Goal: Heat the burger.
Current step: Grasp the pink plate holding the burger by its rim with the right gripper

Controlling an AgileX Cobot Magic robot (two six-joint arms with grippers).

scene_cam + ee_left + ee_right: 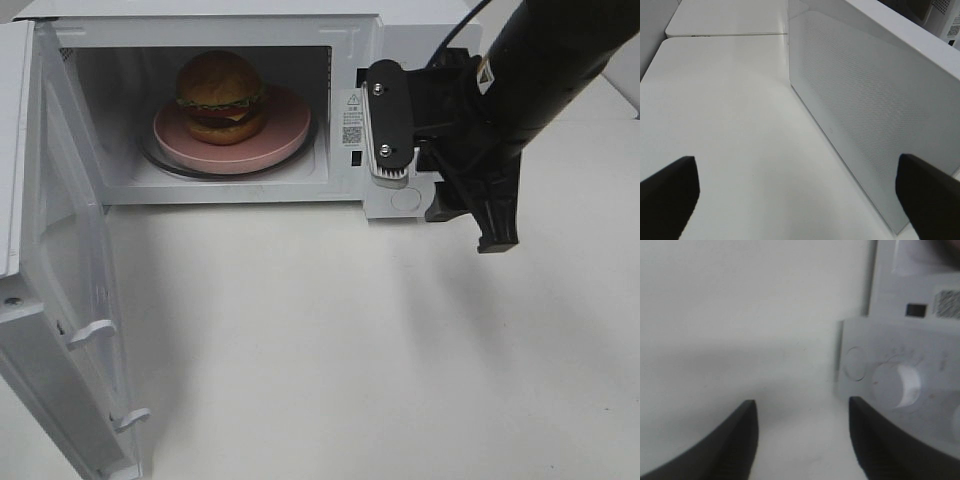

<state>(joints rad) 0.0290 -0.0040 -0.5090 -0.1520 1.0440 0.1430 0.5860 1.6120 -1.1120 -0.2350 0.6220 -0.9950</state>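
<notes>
Sitting on the pink plate (285, 135) inside the open microwave (345, 45), the burger (221, 96) looks soft, stacked and easily squashed, best lifted by its plate, while both grippers, left (797, 192) and right (802, 440), gape empty.

Both pincers (800, 190) (802, 435) agape, empty.

On the white microwave oven's (370, 60) front frame, just right of the open cavity, sits a small white warning sticker (353, 100) with a triangle sign; its print is too small to read. Directly below it is a square QR-style code label (352, 134). The right wrist view shows that code label (946, 303) blurred. No words, brands or numbers are legible anywhere.
</notes>
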